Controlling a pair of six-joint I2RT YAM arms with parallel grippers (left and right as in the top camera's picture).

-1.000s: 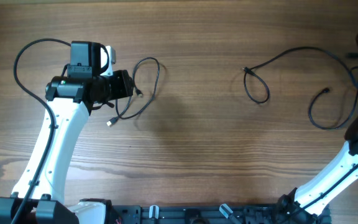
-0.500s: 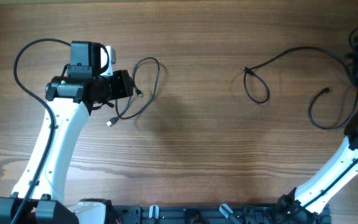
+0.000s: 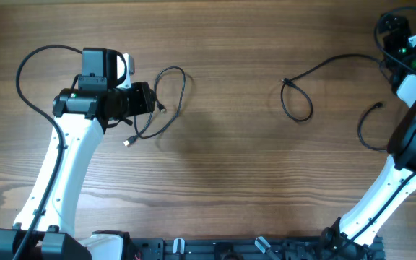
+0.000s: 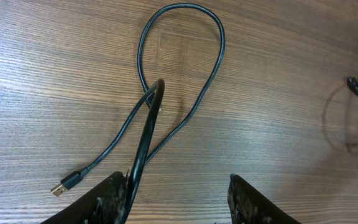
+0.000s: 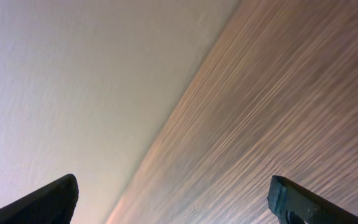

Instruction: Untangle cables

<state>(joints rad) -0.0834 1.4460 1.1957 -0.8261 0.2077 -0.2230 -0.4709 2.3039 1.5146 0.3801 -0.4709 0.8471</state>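
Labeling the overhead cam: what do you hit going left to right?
In order: left arm → left gripper → short cable's loop → long cable's small loop → its plug end. Skipped the right arm: it overlaps the long cable.

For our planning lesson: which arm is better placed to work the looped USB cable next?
Left. The left gripper is right at that cable, a strand beside its finger. The right gripper sits at the far corner, no cable in its view.

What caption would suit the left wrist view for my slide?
Open left gripper above a looped black cable, its USB plug lying on the wooden table.
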